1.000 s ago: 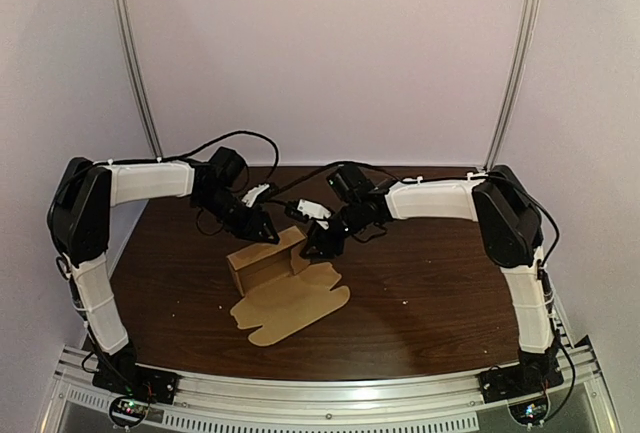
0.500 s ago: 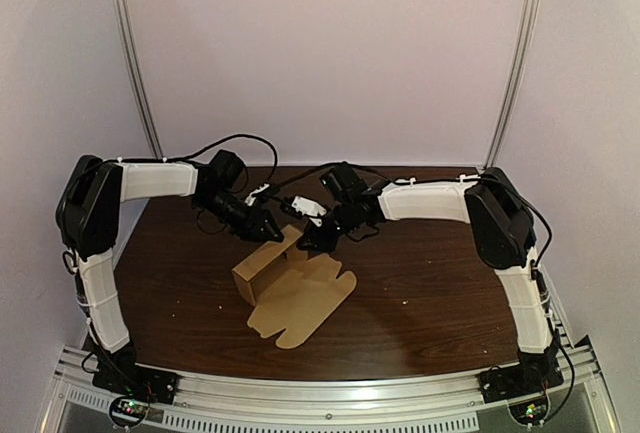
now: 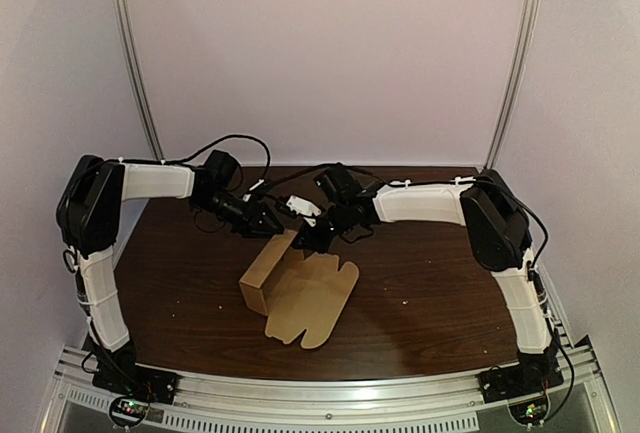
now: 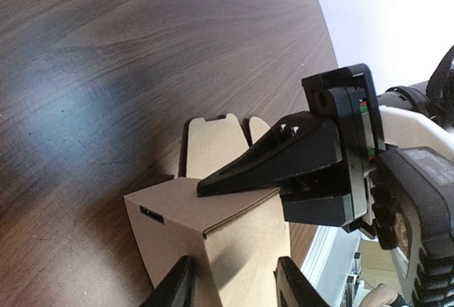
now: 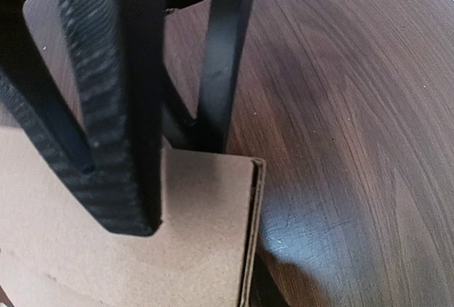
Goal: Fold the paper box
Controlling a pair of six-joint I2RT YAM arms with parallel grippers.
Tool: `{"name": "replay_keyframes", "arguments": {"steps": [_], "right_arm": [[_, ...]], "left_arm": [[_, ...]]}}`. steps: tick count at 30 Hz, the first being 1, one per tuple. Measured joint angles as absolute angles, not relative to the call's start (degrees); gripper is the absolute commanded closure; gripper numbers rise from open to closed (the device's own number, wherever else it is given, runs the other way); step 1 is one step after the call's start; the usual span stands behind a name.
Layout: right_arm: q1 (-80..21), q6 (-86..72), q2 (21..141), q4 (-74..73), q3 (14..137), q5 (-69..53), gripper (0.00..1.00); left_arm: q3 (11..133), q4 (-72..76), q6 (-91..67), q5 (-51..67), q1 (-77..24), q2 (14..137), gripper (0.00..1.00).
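A dark wood-grain table [image 3: 430, 283] stands against plain pale lilac walls [image 3: 330, 53]. Slim metal poles [image 3: 135, 63] rise behind its far corners. A ribbed aluminium rail [image 3: 330, 408] lines its near edge. The light is soft and even.

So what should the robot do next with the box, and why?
Probably let the left gripper steady the paper box while the right gripper goes to the big flap to lift it. The box body already stands up, but that flap lies flat on the table, and both grippers sit at the box's far end.
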State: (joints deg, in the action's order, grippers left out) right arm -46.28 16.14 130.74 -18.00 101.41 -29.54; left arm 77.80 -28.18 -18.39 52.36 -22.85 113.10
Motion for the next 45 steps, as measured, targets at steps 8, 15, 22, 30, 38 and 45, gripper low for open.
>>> {"name": "replay_keyframes", "arguments": {"steps": [8, 15, 22, 30, 38, 45], "right_arm": [[-46.61, 13.15, 130.39, -18.9, 101.95, -24.86, 1.0], [-47.29, 17.26, 123.28, -31.53, 100.84, -19.46, 1.0], [-47.29, 24.82, 118.87, -56.53, 105.03, -14.76, 1.0], [-47.64, 27.9, 118.65, -73.38, 102.59, -7.4, 0.94], [-48.21, 26.37, 118.87, -76.01, 100.77, -1.83, 0.88], [-48.45, 24.53, 121.71, -76.55, 99.77, 0.62, 0.78]], "left_arm": [[76.99, -23.86, -23.18, 52.6, -22.55, 113.27, 0.55], [75.57, -21.04, -27.03, 49.58, -23.42, 110.02, 0.52], [75.37, -21.06, -28.4, 42.96, -23.42, 100.09, 0.52], [74.02, -24.38, -26.46, 35.7, -23.42, 97.38, 0.53], [68.84, -25.08, -26.28, 33.82, -23.44, 97.32, 0.53], [67.57, -24.25, -26.3, 33.63, -23.46, 94.78, 0.53]]}}
